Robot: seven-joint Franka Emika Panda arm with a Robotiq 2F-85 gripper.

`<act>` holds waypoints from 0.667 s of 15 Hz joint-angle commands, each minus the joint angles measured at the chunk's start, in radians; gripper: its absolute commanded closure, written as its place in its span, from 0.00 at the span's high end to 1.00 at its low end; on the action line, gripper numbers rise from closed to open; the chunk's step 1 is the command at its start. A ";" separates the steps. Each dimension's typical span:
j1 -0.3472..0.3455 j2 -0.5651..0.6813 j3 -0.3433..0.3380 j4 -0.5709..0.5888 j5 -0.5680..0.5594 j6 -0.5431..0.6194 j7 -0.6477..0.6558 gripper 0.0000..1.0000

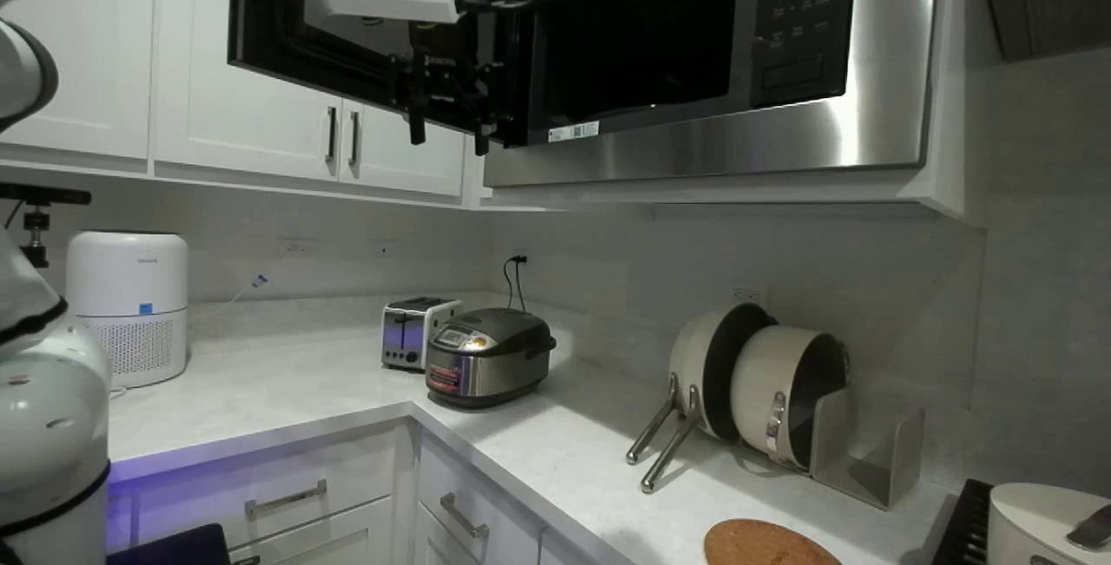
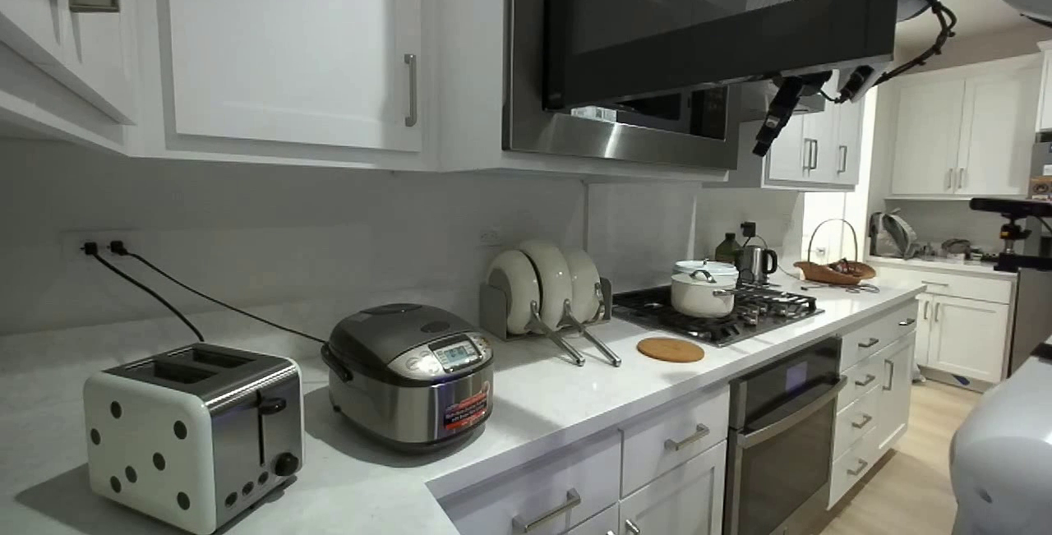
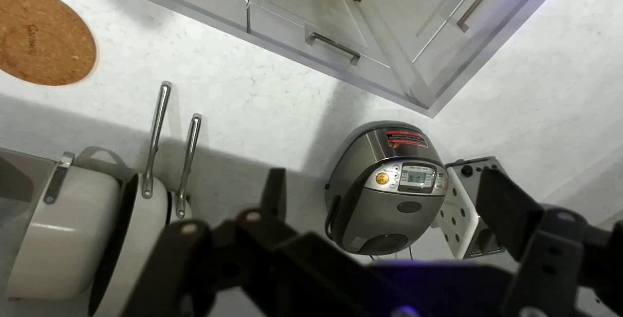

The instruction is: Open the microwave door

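The microwave door (image 1: pixel 267 22) is swung well out from the microwave (image 1: pixel 694 148), its dark inner face and the cavity showing in an exterior view. From outside, its glossy black front (image 2: pixel 657 66) hides most of my gripper (image 2: pixel 772 128), whose finger pokes out below the bottom edge. My gripper (image 1: pixel 450 135) points down on the inner side of the door, near the hinge end as seen there; whether it touches the panel I cannot tell. In the wrist view the fingers (image 3: pixel 276 193) stand wide apart with nothing between them, and the door is out of view.
Below are a rice cooker (image 3: pixel 389 200), a toaster (image 1: pixel 417 331) and racked pans (image 1: pixel 781 383) with handles jutting forward. A cork trivet (image 3: pixel 46 34) lies on the counter. White upper cabinets (image 1: pixel 252 105) stand behind the door; a pot (image 2: pixel 699 295) sits on the stove.
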 commanded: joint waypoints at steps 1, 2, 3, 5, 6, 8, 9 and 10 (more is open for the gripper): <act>-0.035 0.013 0.017 0.007 0.016 -0.007 -0.014 1.00; -0.035 0.013 0.017 0.007 0.016 -0.007 -0.014 1.00; -0.035 0.013 0.017 0.008 0.016 -0.007 -0.014 1.00; -0.035 0.013 0.017 0.008 0.016 -0.007 -0.014 1.00; -0.035 0.013 0.017 0.008 0.016 -0.007 -0.014 1.00; -0.035 0.013 0.017 0.008 0.016 -0.007 -0.014 1.00; -0.035 0.013 0.017 0.008 0.016 -0.007 -0.014 1.00; -0.040 0.017 0.020 0.013 0.006 -0.010 -0.007 1.00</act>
